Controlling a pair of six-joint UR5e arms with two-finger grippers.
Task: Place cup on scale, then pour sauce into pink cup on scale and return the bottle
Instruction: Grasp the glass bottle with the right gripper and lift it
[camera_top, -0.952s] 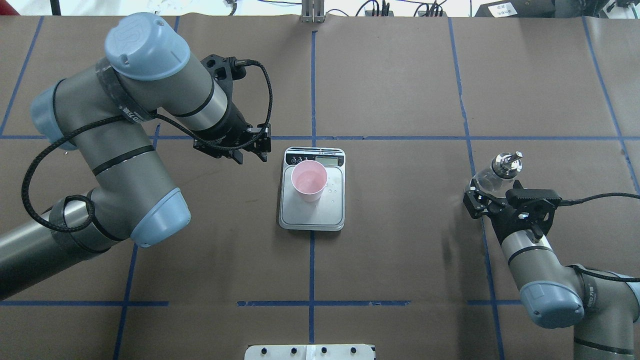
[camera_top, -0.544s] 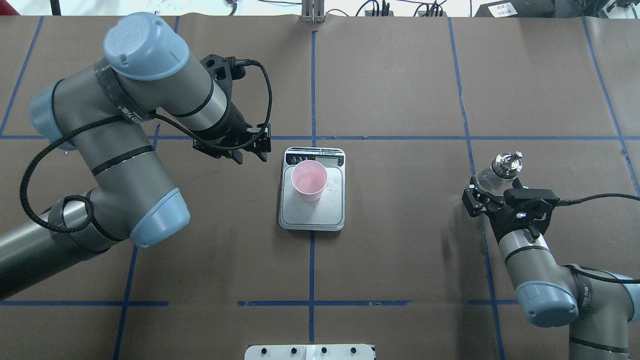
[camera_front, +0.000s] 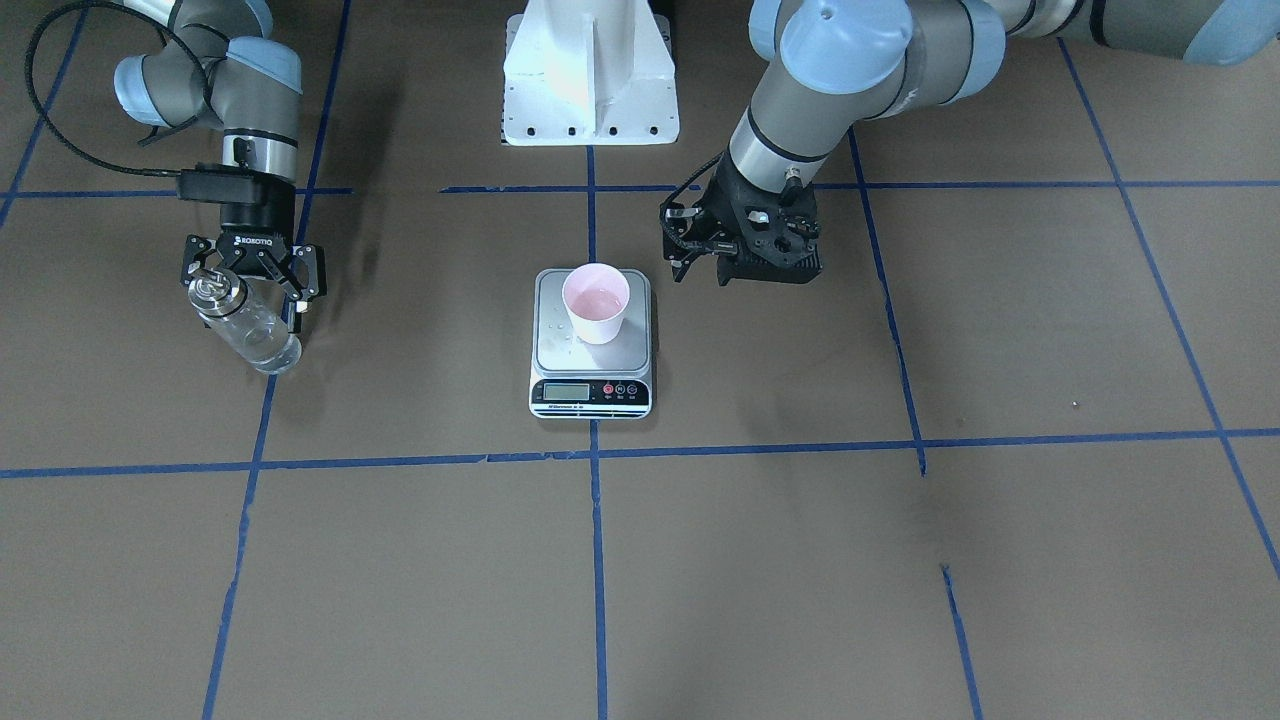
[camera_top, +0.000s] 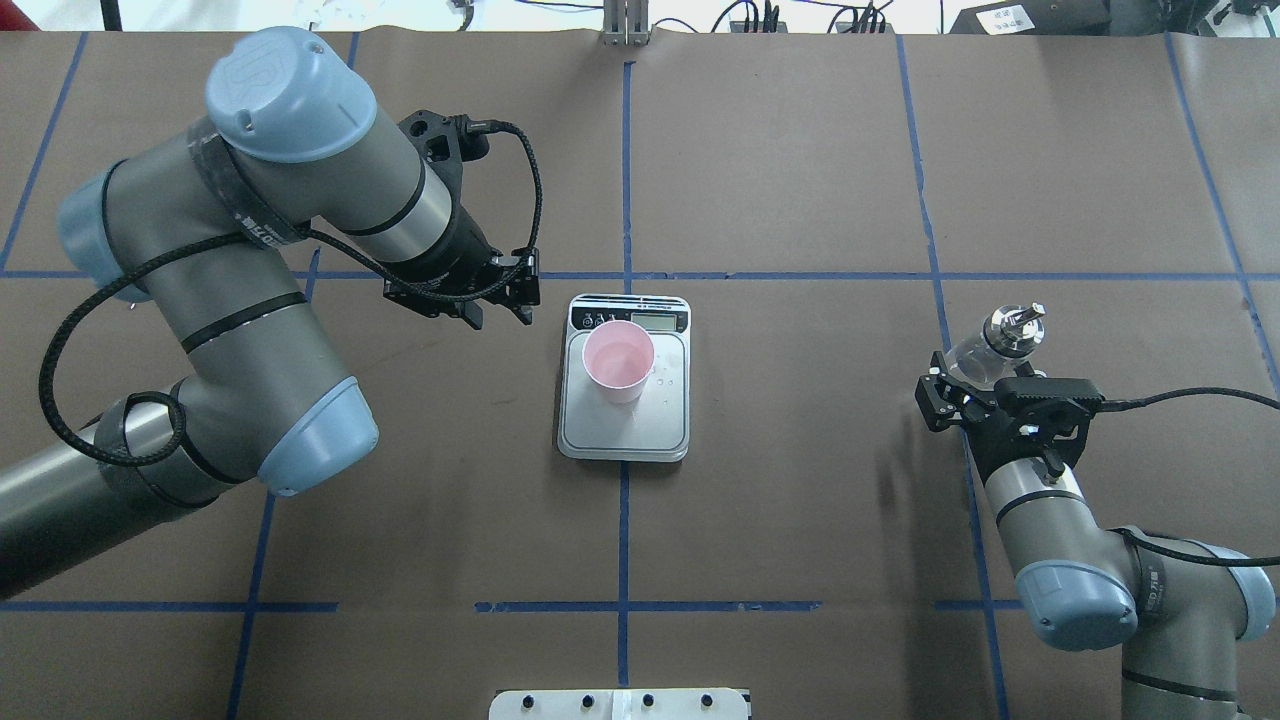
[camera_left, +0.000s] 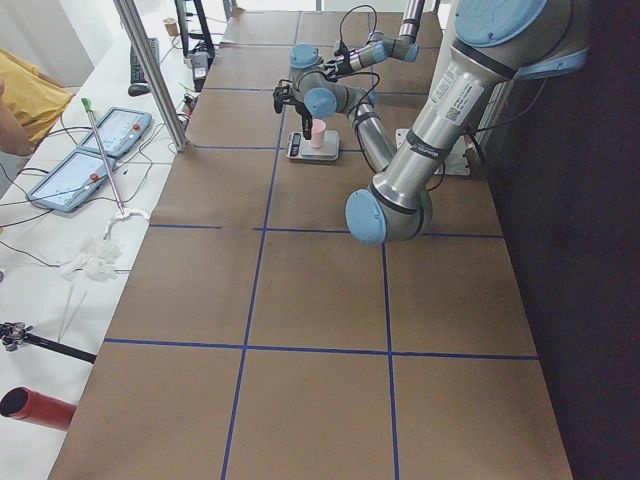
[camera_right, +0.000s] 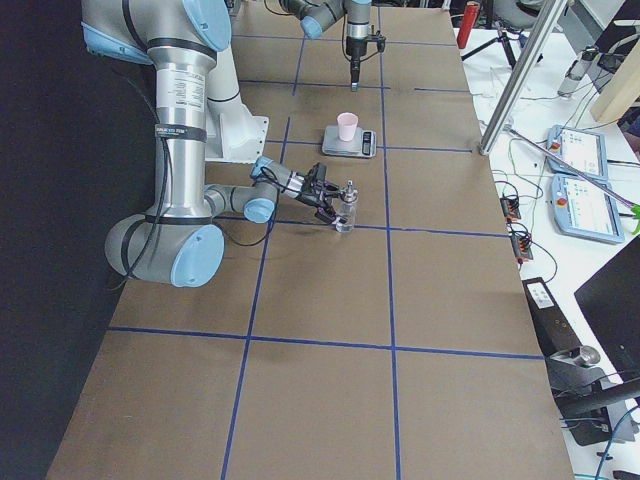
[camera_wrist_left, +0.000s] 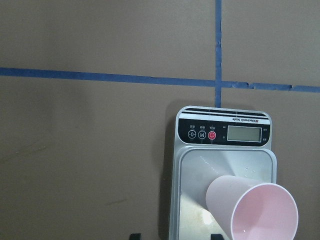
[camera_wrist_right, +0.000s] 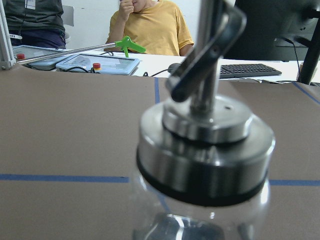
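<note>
The pink cup (camera_top: 620, 360) (camera_front: 597, 300) (camera_wrist_left: 260, 212) stands upright on the scale (camera_top: 625, 432) (camera_front: 590, 392) (camera_wrist_left: 220, 132), toward its display end, with a few clear drops on the platform. My left gripper (camera_top: 505, 305) (camera_front: 690, 262) hovers open just beside the scale, holding nothing. Far to the right, the clear glass bottle (camera_top: 985, 352) (camera_front: 255, 335) (camera_wrist_right: 205, 150) with its silver spout cap stands on the table, some clear sauce in it. My right gripper (camera_top: 962, 388) (camera_front: 248, 297) is open, fingers spread wide to either side of the bottle without touching it.
The robot's white base (camera_front: 590, 90) (camera_top: 620, 705) sits at the near table edge. Beyond the far edge there are seated people (camera_wrist_right: 150, 25), tablets (camera_right: 580, 150) and a metal pole (camera_right: 515, 80). Blue tape lines cross the brown table cover.
My right arm has barely moved, and its gripper is still around the bottle, which stays put. The left arm has barely shifted.
</note>
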